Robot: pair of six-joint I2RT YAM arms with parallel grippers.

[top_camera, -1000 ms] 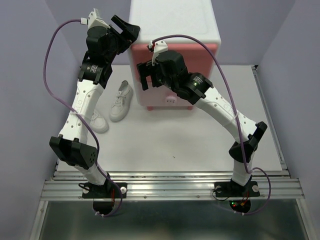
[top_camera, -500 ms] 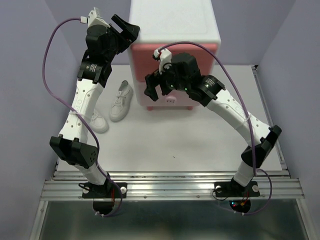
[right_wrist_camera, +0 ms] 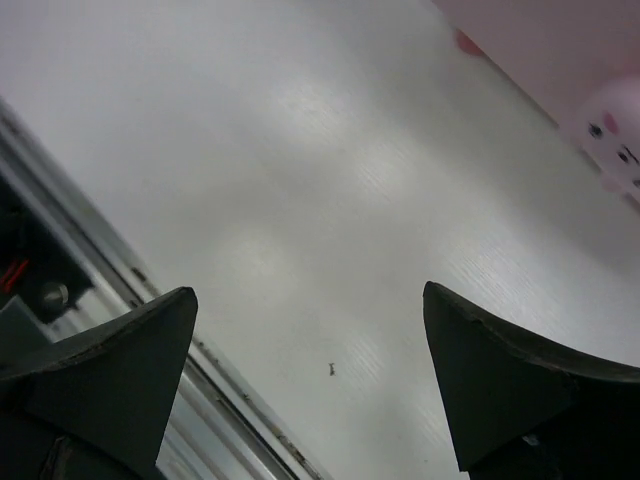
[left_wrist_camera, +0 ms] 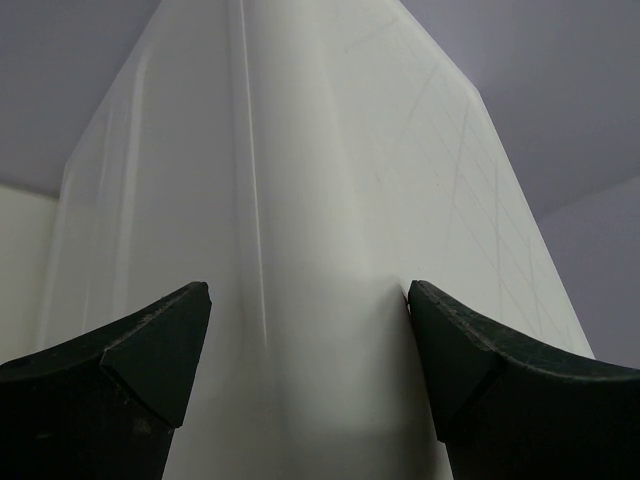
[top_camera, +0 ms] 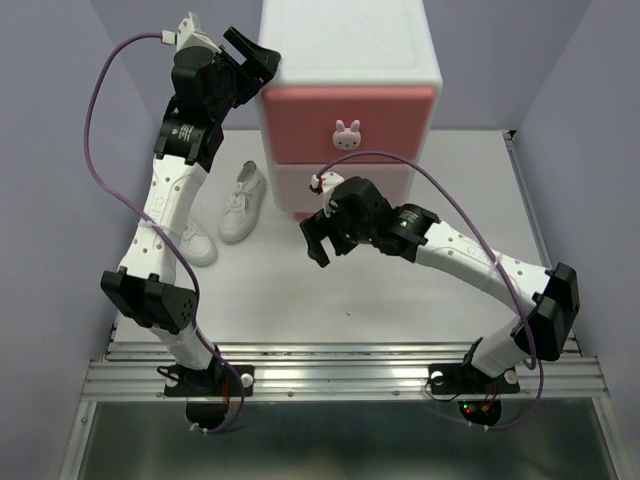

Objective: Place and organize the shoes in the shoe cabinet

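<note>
White plastic cabinet [top_camera: 350, 60] with pink drawer fronts stands top centre. Left gripper [top_camera: 255, 62] straddles its upper-left corner, fingers spread. Right gripper [top_camera: 318, 238], fingers likewise spread, hangs over white table [top_camera: 400, 300] mid-frame, before the lower drawer. White lace-up sneaker [top_camera: 243, 203] lies just left of cabinet; second white sneaker [top_camera: 195, 243] lower left, partly behind the left arm.

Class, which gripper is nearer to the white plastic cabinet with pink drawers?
Left. The left gripper straddles the cabinet's upper left corner, a finger on each side. The right gripper hangs low over the white table in front of the pale pink lower drawer, apart from it.
</note>
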